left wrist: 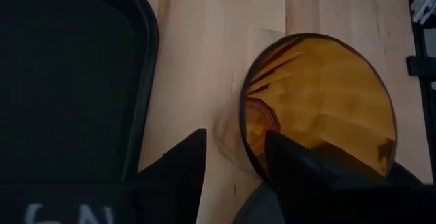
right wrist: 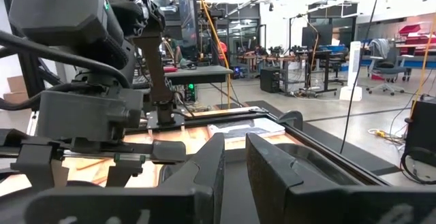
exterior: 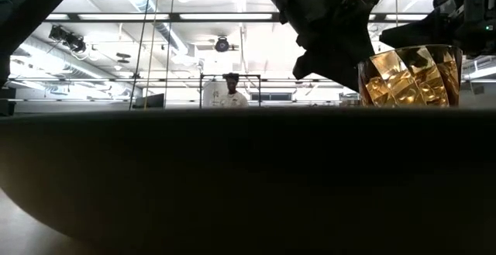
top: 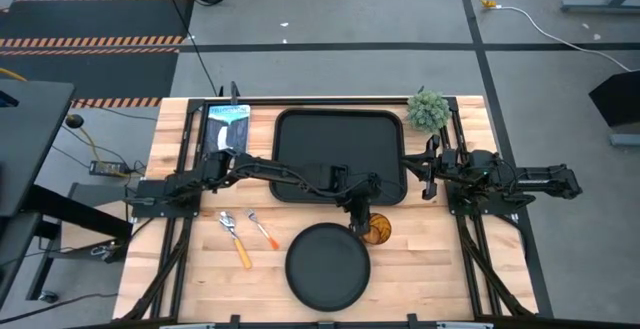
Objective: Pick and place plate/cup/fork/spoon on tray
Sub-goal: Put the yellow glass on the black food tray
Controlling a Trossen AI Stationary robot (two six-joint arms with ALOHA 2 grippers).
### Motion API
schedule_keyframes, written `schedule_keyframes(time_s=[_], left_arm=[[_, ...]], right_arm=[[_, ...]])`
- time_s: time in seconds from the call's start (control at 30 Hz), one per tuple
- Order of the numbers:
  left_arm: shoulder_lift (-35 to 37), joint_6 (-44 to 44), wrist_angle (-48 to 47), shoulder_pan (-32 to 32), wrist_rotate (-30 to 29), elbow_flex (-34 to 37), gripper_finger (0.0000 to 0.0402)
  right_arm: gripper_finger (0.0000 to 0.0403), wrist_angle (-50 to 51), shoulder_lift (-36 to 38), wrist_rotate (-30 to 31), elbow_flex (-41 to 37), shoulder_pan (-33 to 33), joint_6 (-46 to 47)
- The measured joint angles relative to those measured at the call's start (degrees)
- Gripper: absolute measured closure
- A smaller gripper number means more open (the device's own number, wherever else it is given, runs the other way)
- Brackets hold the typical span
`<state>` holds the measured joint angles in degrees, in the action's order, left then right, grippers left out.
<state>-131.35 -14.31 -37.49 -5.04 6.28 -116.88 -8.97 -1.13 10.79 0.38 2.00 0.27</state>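
The amber cup stands upright on the wood between the tray and the plate. My left gripper is open and points down at the cup's tray-side wall. In the left wrist view one finger stands outside the cup and the other over its inside, with a gap to the rim on both sides. The fork and the spoon lie on the wood left of the plate. My right gripper waits, empty, at the tray's right rim, with a narrow gap between its fingers.
A green plant ball stands at the tray's far right corner, and a blue-white packet lies left of the tray. The left arm reaches across the tray's near rim. A person stands far off in the room behind the table.
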Motion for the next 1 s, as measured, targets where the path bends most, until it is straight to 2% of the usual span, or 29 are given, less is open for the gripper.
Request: schedule_keyframes(time_s=[0.3, 0.6, 0.77, 0.87, 1.0], left_arm=[[0.00, -0.02, -0.24, -0.02, -0.48, 0.00, 0.0302], [0.00, 0.93, 1.27, 0.39, -2.78, 0.00, 0.0386], [0.14, 2.50, 1.54, 1.36, -2.25, -0.12, 0.0389], [0.22, 2.23, -0.59, 3.14, 1.87, -3.71, 0.0389], [0.98, 4.51, -4.35, 7.04, 2.27, -9.03, 0.0389]], right_arm=[[0.0334, 0.00, 0.00, 0.02, 0.00, 0.02, 0.00], [0.0334, 0.00, 0.00, 0.02, 0.00, 0.00, 0.00], [0.0334, 0.00, 0.00, 0.02, 0.00, 0.02, -0.02], [0.0334, 0.00, 0.00, 0.02, 0.00, 0.02, 0.00], [0.0334, 0.00, 0.00, 0.02, 0.00, 0.01, 0.00]])
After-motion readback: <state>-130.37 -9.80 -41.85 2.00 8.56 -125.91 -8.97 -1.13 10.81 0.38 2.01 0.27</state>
